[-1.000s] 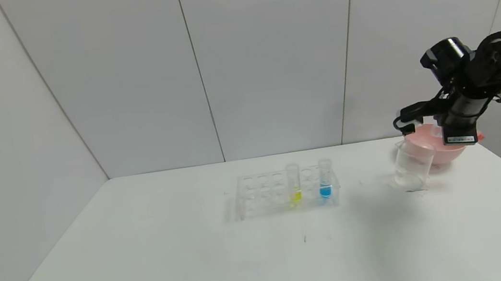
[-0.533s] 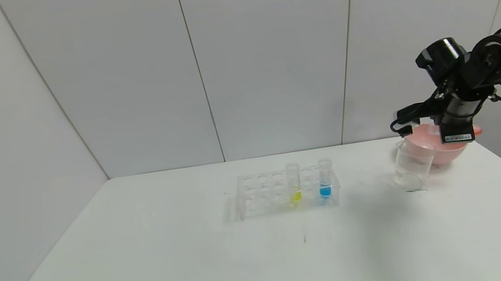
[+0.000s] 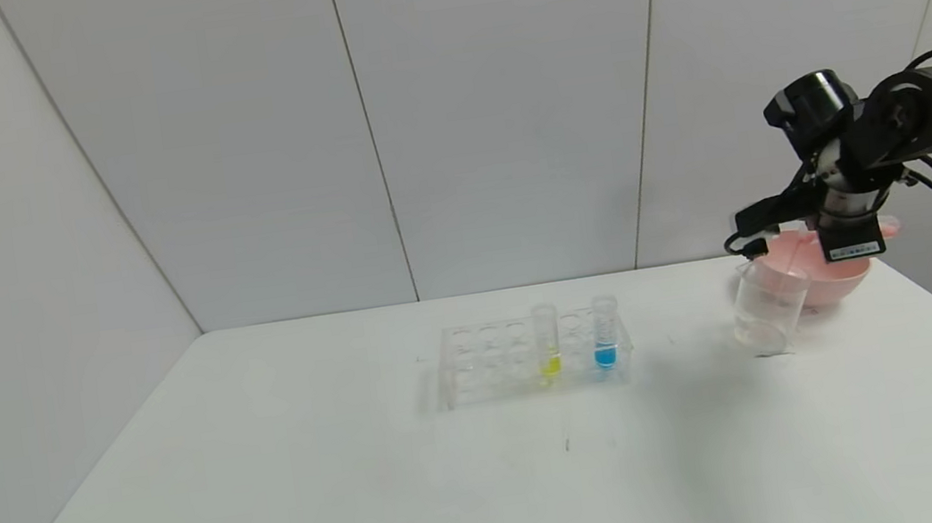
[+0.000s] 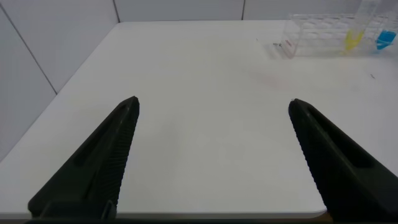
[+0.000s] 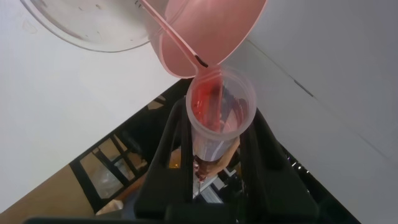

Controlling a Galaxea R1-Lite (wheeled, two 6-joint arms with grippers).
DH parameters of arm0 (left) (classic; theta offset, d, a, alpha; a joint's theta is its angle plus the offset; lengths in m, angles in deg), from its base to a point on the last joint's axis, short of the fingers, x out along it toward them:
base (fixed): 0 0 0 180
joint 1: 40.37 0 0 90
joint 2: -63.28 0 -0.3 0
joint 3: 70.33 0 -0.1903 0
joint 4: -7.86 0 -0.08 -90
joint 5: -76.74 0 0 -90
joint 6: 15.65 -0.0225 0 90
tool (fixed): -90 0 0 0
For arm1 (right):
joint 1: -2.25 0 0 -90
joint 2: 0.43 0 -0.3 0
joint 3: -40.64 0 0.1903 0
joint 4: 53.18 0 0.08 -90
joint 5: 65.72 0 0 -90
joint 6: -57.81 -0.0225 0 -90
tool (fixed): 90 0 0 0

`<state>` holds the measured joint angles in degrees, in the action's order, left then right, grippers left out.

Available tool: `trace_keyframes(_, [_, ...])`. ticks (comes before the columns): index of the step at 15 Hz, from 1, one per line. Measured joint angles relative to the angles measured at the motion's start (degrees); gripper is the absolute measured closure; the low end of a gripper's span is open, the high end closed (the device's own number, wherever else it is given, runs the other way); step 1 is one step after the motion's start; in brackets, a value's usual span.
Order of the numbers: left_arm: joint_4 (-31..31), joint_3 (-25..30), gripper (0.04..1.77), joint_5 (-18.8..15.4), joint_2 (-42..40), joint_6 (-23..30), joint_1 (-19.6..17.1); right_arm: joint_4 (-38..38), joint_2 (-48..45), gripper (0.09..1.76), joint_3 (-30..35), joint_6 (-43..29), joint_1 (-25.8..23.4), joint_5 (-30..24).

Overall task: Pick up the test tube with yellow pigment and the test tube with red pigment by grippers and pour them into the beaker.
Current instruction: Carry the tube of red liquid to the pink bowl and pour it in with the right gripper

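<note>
Red stuff first, looks like: the right gripper [image 5: 211, 155] is clamped tight on the red tube [image 5: 214, 118], holding it up above the far right end of the table [image 3: 425, 501], right over the pink bowl [image 3: 828, 278] and just behind the beaker [image 3: 768, 310]. The wrist view looks straight down the tube's open mouth, with red liquid near the lip. So I'd say it's in the pouring step for the first tube, but the beaker looks clear, so the red's only just starting to run in. The mouth seems lined up nearer the bowl than the beaker, but it's already tipped and pouring into the beaker. The yellow tube [image 3: 547, 343] sits in the clear rack [image 3: 488, 362] mid-table beside the blue tube [image 3: 604, 332]. The left gripper [image 4: 211, 155] is parked wide open, empty, near the table's left front.
</note>
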<state>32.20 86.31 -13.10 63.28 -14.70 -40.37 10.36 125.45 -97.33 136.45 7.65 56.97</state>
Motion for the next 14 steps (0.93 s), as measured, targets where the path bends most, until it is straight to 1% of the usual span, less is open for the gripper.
trace_keyframes(4, [0.0,0.0,0.09,0.0,0.0,0.0,0.0,-0.3,0.1,1.35,0.0,1.6,0.3,0.4])
trace_keyframes(6, [0.0,0.0,0.09,0.0,0.0,0.0,0.0,-1.3,0.1,1.35,0.0,3.5,0.7,2.5])
trace_keyframes(10, [0.0,0.0,0.09,0.0,0.0,0.0,0.0,-2.2,0.0,1.35,0.0,5.7,1.5,3.2])
trace_keyframes(12, [0.0,0.0,0.09,0.0,0.0,0.0,0.0,-2.0,0.0,1.35,0.0,7.4,1.9,5.3])
trace_keyframes(14, [0.0,0.0,0.09,0.0,0.0,0.0,0.0,-1.8,0.1,1.35,0.0,7.9,2.3,6.1])
